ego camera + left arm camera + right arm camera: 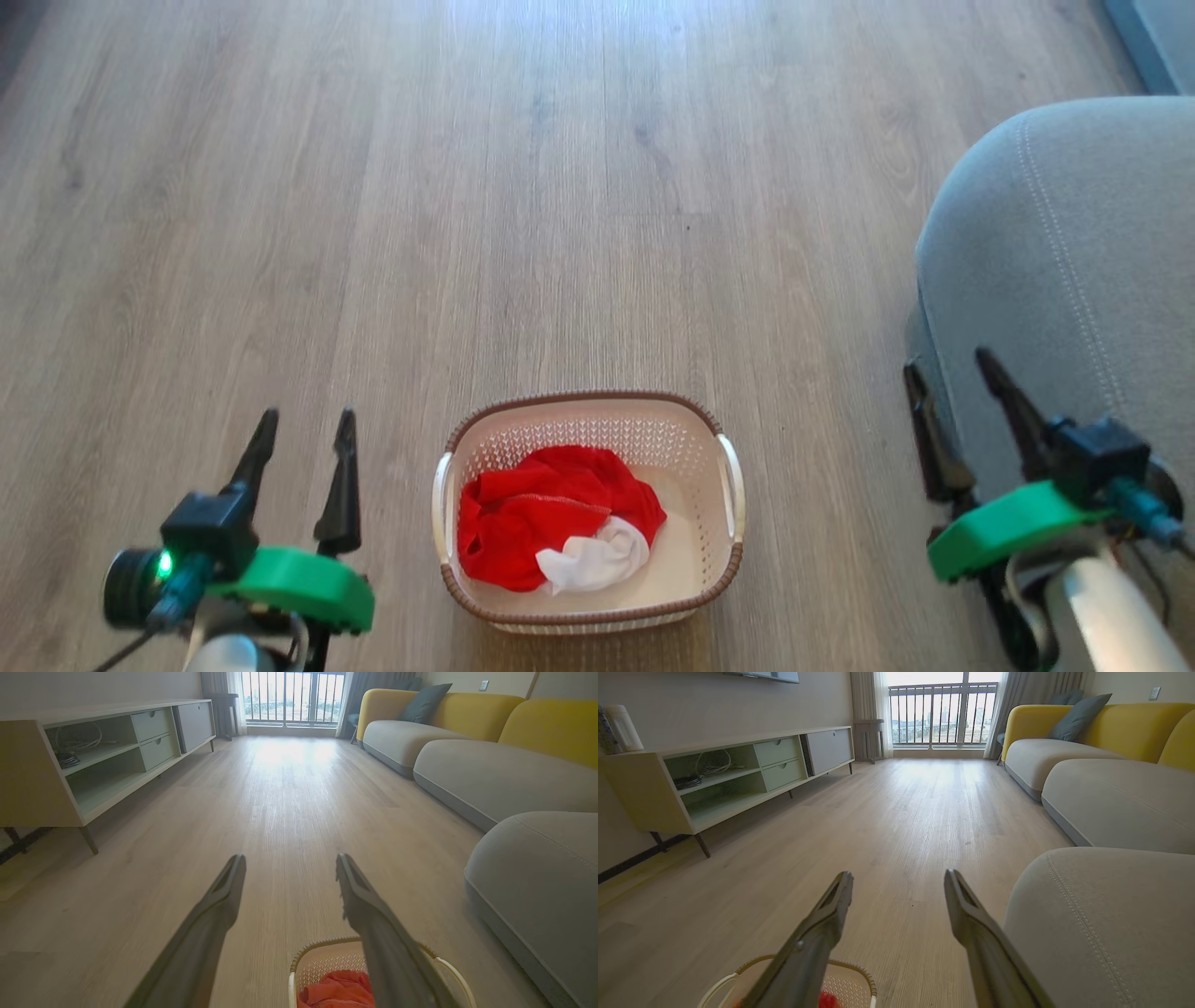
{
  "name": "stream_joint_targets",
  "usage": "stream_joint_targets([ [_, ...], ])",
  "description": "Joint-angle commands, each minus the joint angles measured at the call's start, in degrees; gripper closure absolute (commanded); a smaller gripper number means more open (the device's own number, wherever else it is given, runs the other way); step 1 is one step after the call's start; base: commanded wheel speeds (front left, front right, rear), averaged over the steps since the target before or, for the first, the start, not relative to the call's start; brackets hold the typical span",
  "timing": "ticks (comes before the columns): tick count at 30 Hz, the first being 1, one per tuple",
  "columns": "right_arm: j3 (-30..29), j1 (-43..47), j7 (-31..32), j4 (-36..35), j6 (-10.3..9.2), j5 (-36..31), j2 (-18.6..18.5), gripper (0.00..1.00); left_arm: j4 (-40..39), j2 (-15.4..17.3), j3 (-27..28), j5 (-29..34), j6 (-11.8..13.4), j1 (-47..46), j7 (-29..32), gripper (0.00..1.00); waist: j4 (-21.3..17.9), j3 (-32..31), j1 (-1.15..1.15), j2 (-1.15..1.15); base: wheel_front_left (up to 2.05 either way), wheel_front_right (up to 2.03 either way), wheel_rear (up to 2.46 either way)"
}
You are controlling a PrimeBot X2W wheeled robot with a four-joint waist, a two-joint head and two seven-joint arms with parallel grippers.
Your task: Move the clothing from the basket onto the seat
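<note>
Here's the clothing (pixel 546 527), a crumpled red heap with a white patch (pixel 597 555) on its near right edge, and it lies down in the basket (pixel 583 399). It's pushed toward the basket's left half, with bare cream bottom showing to its right. Bunched as it is, the heap has no clear front or collar to point anywhere. Its longer spread runs side to side across the robot's front, slightly slanted, with the white end nearer the robot.

The basket lies the same way, long axis left to right and a white handle at each short end. It stands on the wooden floor (pixel 560 187), right in front of the robot and between the two arms.

Out to the right is the seat (pixel 1074 261), a big grey cushion with its rounded corner turned toward the basket, a strip of floor between them. No red shows on the part of it I can see.

So by my reckoning the job hasn't started: nothing lifted, nothing carried across, every piece yet to go.

The left gripper (pixel 306 418) hangs off the basket's left side, fingers spread wide apart and holding nothing. The right gripper (pixel 946 362) sits by the seat's near edge, fingers equally wide, nothing between them. Neither touches the basket or the cloth.
</note>
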Motion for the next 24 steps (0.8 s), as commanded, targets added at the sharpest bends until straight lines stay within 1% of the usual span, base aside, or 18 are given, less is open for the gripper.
stream_joint_targets([
  [1, 1.3, -0.5, -0.5, -2.3, -0.01, -0.3, -0.1, 0.0, -2.5, 0.0, 2.5, 0.4, 0.6, -1.1, -0.3, 0.0, -0.1, -0.2, 0.01, 0.0, 0.0, 0.0, 0.0],
  [3, 1.6, 0.4, -0.5, -2.4, -0.01, -0.4, 0.3, 0.0, -3.0, -0.2, 3.3, 0.5, 0.9, 0.0, -0.3, 0.0, -0.1, -0.6, 0.01, 0.0, 0.0, 0.0, 0.0],
  [6, 1.6, 1.5, -0.5, -2.6, -0.01, -0.5, 0.8, 0.0, -3.2, -0.3, 4.2, 0.8, 0.6, 0.8, -0.3, 0.0, -0.2, -0.7, 0.01, 0.0, 0.0, 0.0, 0.0],
  [12, 1.4, 1.3, -0.5, -2.8, -0.01, -0.6, 0.9, 0.0, -4.2, -0.5, 3.6, 1.6, 0.9, 1.5, -0.3, 0.0, -0.4, 0.3, 0.01, 0.0, 0.0, 0.0, 0.0],
  [15, 1.4, 0.4, -0.5, -3.2, -0.01, -0.5, 0.9, 0.0, -3.9, -0.5, 2.5, 0.9, 1.1, 1.3, -0.3, 0.0, -0.7, 1.7, 0.01, 0.0, 0.0, 0.0, 0.0],
  [19, 1.6, -1.5, -0.5, -4.3, -0.01, -0.4, 1.0, 0.0, -1.9, -0.5, 0.5, -0.2, 0.8, 0.4, -0.3, 0.0, -1.6, 5.1, 0.01, 0.0, 0.0, 0.0, 0.0],
  [24, 1.8, -5.0, -0.5, -6.3, -0.01, -0.2, 1.0, 0.0, 1.9, -0.5, -2.3, -2.1, 0.0, -3.2, -0.3, 0.0, -3.0, 11.8, 0.01, 0.0, 0.0, 0.0, 0.0],
])
